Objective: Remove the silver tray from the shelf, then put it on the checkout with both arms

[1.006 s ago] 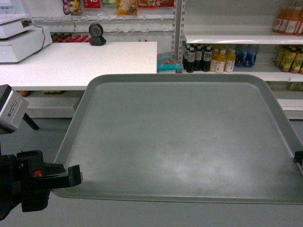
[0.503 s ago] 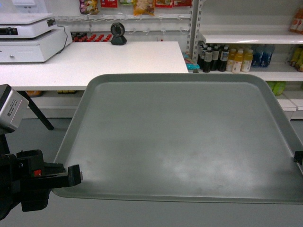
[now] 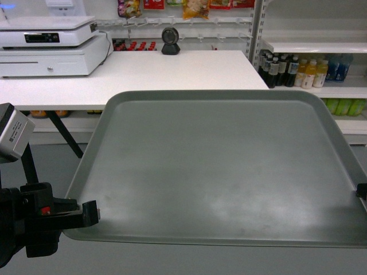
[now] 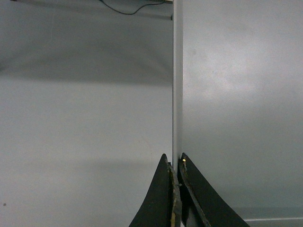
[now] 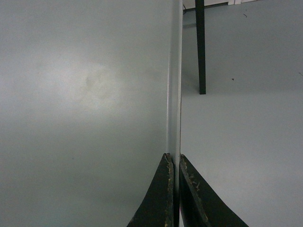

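Background fixtures slide rightward across the head view since a second ago: the white cash register and scale (image 3: pixel 49 48) now fill the upper left, and the bottle-stocked glossy white shelf boards (image 3: pixel 312 46) retreat to the upper right, while the large matte grey-green silver tray (image 3: pixel 218 166) stays fixed at centre frame. That suggests the wheeled base is swinging toward the wide white matte checkout table top (image 3: pixel 143 77), which spans the upper middle beyond the tray's far rim. The tray hangs level in the air, off the shelf and not yet over the checkout, a grip on each side edge keeping it flat. At lower left the black clamp-like left gripper (image 3: pixel 92 211) bites the tray's near-left rim; only a sliver of the black right gripper (image 3: pixel 362 191) shows at the right edge.

From the left wrist camera, the left gripper (image 4: pixel 175 165) appears at bottom centre, its two dark jaws nearly closed on the tray's thin raised rim (image 4: pixel 177 85), which runs straight up the frame; the tray face lies to the right, grey floor to the left.

From the right wrist camera, the right gripper (image 5: pixel 173 163) mirrors it, jaws pinched tight on the rim (image 5: pixel 174 80), tray face to the left, and a dark table leg (image 5: pixel 200 47) at the upper right.
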